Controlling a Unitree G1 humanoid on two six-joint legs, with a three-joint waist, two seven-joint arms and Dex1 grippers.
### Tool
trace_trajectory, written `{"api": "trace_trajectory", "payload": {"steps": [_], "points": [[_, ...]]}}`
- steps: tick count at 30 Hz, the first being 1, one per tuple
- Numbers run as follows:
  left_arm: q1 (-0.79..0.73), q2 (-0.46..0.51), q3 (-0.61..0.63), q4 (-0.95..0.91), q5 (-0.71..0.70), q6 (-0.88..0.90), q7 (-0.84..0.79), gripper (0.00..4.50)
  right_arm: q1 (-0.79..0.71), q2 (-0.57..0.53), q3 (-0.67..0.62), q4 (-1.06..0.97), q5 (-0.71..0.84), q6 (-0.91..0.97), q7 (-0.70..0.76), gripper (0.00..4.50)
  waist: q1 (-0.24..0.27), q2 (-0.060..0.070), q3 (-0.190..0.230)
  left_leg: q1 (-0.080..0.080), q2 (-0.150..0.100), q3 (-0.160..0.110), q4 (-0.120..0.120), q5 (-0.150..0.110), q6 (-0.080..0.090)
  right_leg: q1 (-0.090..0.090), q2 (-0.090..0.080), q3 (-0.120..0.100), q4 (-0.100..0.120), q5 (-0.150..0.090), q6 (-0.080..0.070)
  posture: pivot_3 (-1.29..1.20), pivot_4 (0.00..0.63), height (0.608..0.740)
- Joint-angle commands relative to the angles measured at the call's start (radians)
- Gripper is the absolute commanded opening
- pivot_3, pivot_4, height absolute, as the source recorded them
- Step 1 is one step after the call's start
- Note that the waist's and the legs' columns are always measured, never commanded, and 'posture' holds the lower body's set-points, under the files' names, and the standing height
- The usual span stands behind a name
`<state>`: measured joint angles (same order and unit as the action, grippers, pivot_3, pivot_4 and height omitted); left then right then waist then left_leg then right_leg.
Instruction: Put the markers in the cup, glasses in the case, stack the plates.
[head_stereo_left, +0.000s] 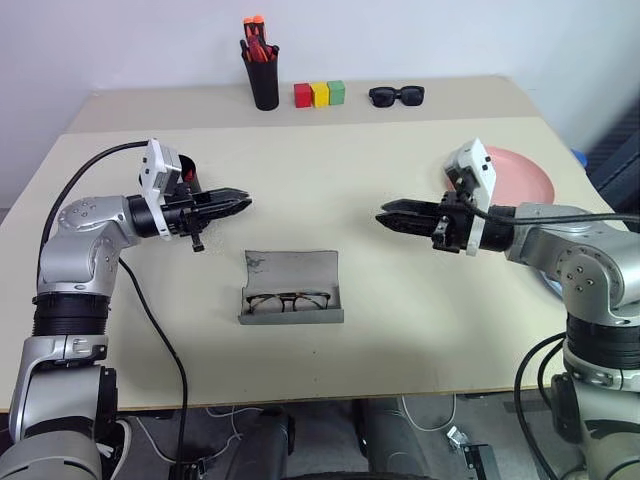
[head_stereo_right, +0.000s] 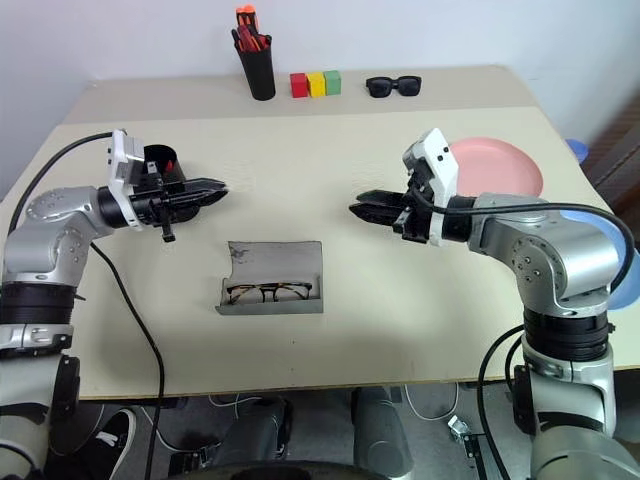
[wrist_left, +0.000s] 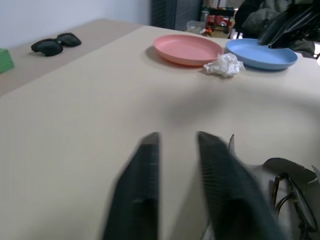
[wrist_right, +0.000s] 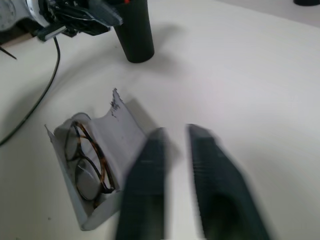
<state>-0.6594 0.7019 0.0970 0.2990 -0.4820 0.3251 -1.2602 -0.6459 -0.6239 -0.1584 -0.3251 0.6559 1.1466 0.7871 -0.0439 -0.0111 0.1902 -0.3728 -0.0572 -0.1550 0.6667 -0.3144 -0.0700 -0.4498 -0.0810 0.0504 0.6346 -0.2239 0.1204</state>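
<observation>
Left of the case (head_stereo_left: 291, 268) and farther back on the desk (head_stereo_left: 400, 300) stands the cup (head_stereo_right: 160, 165). Something red shows at its rim, which I take for the markers (head_stereo_right: 169, 154).

The left tool (head_stereo_left: 243, 201) hovers just in front of the cup, up and to the left of the case. It is pressed together, holds nothing and points toward the case's far side.

The case lies open with its lid standing raised, and the glasses (head_stereo_left: 288, 300) rest folded in its near half. That part looks done except for the lid.

Right of the case the right tool (head_stereo_left: 385, 216) hangs over bare desk, aimed back at the case and carrying nothing. It is almost pressed together.

Far to the right of the case the pink plate (head_stereo_left: 525, 175) and the blue plate (wrist_left: 260, 54) lie side by side, unstacked.

If the lid is to be shut, one tool should catch its far edge and fold it toward the glasses. The other should pin the base so the light shell does not skid. Check that no temple tip sticks up under the closing lid.
</observation>
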Motion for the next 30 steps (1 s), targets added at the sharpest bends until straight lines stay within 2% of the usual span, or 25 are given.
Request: {"api": "trace_trajectory", "payload": {"steps": [1, 4, 5, 8, 12, 14, 17, 20, 23, 25, 30], "points": [[-0.007, 0.014, 0.029, -0.039, -0.012, 0.003, 0.006, 0.32, -0.045, -0.005, -0.045, 0.004, 0.066, 0.028, -0.013, 2.77, 0.002, 0.000, 0.000, 0.000, 0.000, 0.000, 0.000, 0.000, 0.000, 0.000, 0.000, 0.000, 0.000, 0.000, 0.000, 0.00, 0.150, 0.740], [-0.003, 0.017, 0.028, -0.042, -0.001, -0.017, 0.006, 0.32, -0.050, -0.009, -0.041, 0.002, 0.087, 0.029, -0.021, 4.31, 0.003, 0.000, 0.000, 0.000, 0.000, 0.000, 0.000, 0.000, 0.000, 0.000, 0.000, 0.000, 0.000, 0.000, 0.000, 0.00, 0.150, 0.740], [-0.003, 0.018, 0.029, -0.043, -0.003, -0.008, 0.011, 0.32, -0.050, -0.014, -0.033, 0.001, 0.087, 0.022, -0.021, 4.42, 0.003, 0.000, 0.000, 0.000, 0.000, 0.000, 0.000, 0.000, 0.000, 0.000, 0.000, 0.000, -0.001, 0.000, 0.000, 0.00, 0.150, 0.740], [0.000, 0.019, 0.027, -0.047, 0.003, -0.014, 0.013, 0.32, -0.046, -0.034, 0.010, -0.001, 0.052, -0.024, -0.025, 4.42, 0.002, 0.000, 0.000, 0.000, 0.000, 0.000, 0.000, 0.000, 0.000, 0.000, 0.000, 0.000, -0.001, 0.000, 0.000, 0.00, 0.150, 0.740], [-0.001, 0.018, 0.019, -0.043, 0.012, -0.020, 0.009, 0.32, -0.034, -0.063, 0.018, -0.025, 0.082, -0.031, 0.008, 4.42, 0.002, 0.000, 0.000, 0.000, 0.000, 0.000, 0.000, 0.000, 0.000, 0.000, 0.000, 0.000, 0.000, 0.000, 0.000, 0.00, 0.150, 0.740], [-0.014, 0.011, 0.006, -0.019, 0.022, -0.023, -0.002, 0.32, 0.002, -0.111, 0.014, -0.080, 0.125, -0.035, 0.081, 4.42, 0.002, 0.000, 0.000, 0.000, 0.000, 0.000, 0.000, 0.000, 0.000, 0.000, 0.000, 0.000, -0.001, 0.000, 0.000, 0.00, 0.150, 0.740], [-0.044, -0.006, -0.039, 0.032, 0.061, -0.022, -0.008, 0.32, 0.073, -0.164, 0.008, -0.177, 0.136, -0.144, 0.173, 4.42, 0.008, 0.000, 0.000, -0.001, 0.000, 0.000, 0.000, 0.000, 0.000, 0.000, 0.000, 0.000, -0.001, 0.000, 0.000, 0.00, 0.150, 0.740], [-0.097, -0.028, -0.102, 0.128, 0.134, -0.002, 0.015, 0.32, 0.100, -0.157, 0.019, -0.203, 0.073, -0.270, 0.164, 4.42, 0.007, 0.000, 0.000, 0.000, 0.000, 0.000, 0.001, 0.000, 0.001, 0.003, 0.000, 0.000, -0.002, 0.001, 0.002, 0.00, 0.150, 0.740], [-0.162, -0.037, -0.189, 0.253, 0.230, 0.078, 0.048, 0.32, 0.125, -0.159, 0.015, -0.223, 0.079, -0.324, 0.177, 4.42, 0.006, 0.000, 0.000, 0.003, 0.000, 0.000, 0.002, 0.000, 0.001, 0.006, 0.000, -0.001, -0.002, 0.002, 0.003, 0.00, 0.150, 0.740], [-0.180, -0.053, -0.195, 0.276, 0.201, 0.132, -0.009, 0.32, 0.142, -0.149, -0.003, -0.238, 0.078, -0.382, 0.177, 4.42, 0.003, 0.000, 0.000, 0.003, 0.000, 0.000, 0.002, 0.000, 0.001, 0.006, 0.000, -0.001, -0.002, 0.002, 0.003, 0.00, 0.150, 0.740], [-0.189, -0.060, -0.255, 0.312, 0.218, 0.181, -0.152, 0.32, 0.156, -0.181, -0.021, -0.227, 0.159, -0.333, 0.177, 4.42, 0.000, 0.000, 0.000, 0.002, 0.000, 0.000, 0.002, 0.000, 0.002, 0.006, 0.000, -0.001, -0.003, 0.002, 0.003, 0.00, 0.150, 0.740]]}}
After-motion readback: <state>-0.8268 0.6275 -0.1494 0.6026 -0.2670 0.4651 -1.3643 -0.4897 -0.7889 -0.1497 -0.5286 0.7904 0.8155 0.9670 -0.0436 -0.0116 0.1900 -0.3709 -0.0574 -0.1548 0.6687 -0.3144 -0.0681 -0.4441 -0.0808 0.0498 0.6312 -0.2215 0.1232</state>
